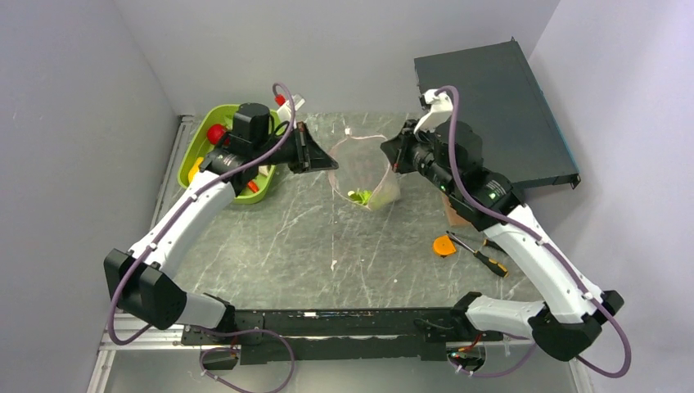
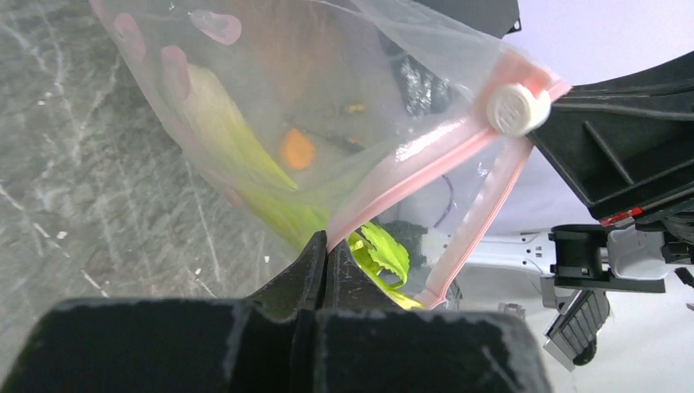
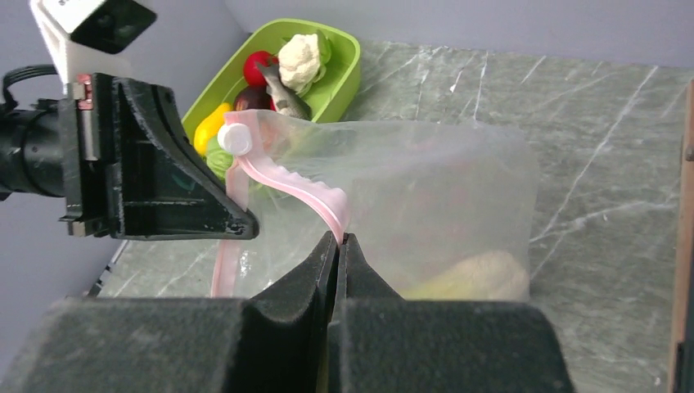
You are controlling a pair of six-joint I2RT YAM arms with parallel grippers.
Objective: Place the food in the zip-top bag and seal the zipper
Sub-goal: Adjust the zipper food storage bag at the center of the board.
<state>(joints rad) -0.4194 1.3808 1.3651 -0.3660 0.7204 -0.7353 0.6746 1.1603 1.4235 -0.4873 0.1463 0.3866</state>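
Marble table (image 1: pixel 327 246): left arm (image 1: pixel 196 211), right arm (image 1: pixel 528 241) stretched inward, jaws clamped on zipper (image 3: pixel 326 199) (zip-top bag (image 1: pixel 364 168) between).

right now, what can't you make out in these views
Tray, top view: the left arm covers most of it, so the food left there can't be counted.
Bag, top view: what's inside is too small to name; the left wrist view blurs it through plastic.
Zipper, right wrist view: a stretch disappears behind the left hand, so the grip there is hidden.
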